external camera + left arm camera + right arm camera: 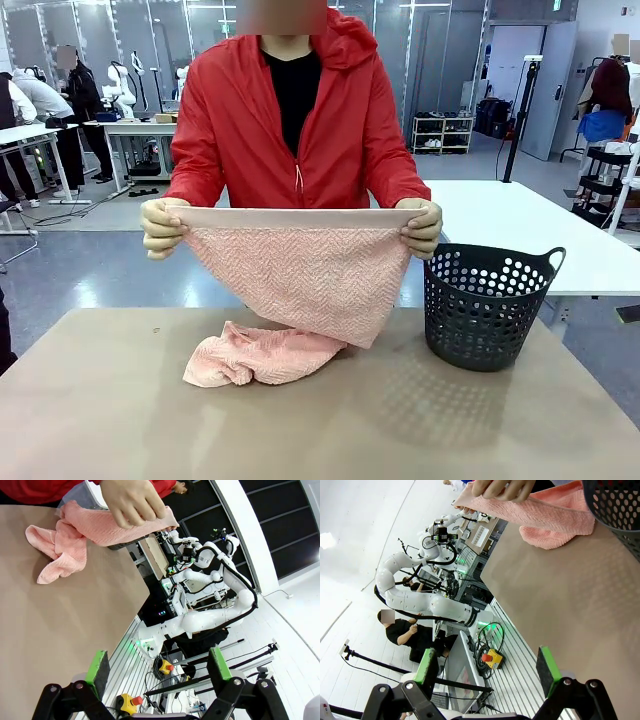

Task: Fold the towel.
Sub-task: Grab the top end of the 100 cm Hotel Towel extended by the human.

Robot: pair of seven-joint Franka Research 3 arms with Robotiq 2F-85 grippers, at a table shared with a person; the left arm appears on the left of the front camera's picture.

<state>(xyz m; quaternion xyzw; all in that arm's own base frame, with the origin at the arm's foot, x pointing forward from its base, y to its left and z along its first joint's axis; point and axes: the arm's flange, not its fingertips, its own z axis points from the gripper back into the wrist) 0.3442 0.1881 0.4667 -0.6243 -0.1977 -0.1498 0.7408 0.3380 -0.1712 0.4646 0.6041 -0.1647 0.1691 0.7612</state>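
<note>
A person in a red jacket holds the salmon-pink towel (300, 275) up by its plain band edge, one hand (160, 226) at each top corner. Its lower end lies bunched on the tan table (120, 400). From the left wrist view the towel (70, 535) hangs from a hand at the table's far end. My left gripper (157, 667) is open with nothing between its green pads, off the table's side. In the right wrist view the towel (550, 517) shows beside the basket, and my right gripper (487, 667) is open and empty over the table's edge.
A dark perforated basket (490, 305) stands on the table's right side, just right of the towel. Its rim (615, 510) fills the upper right of the right wrist view. Other tables and people are far behind.
</note>
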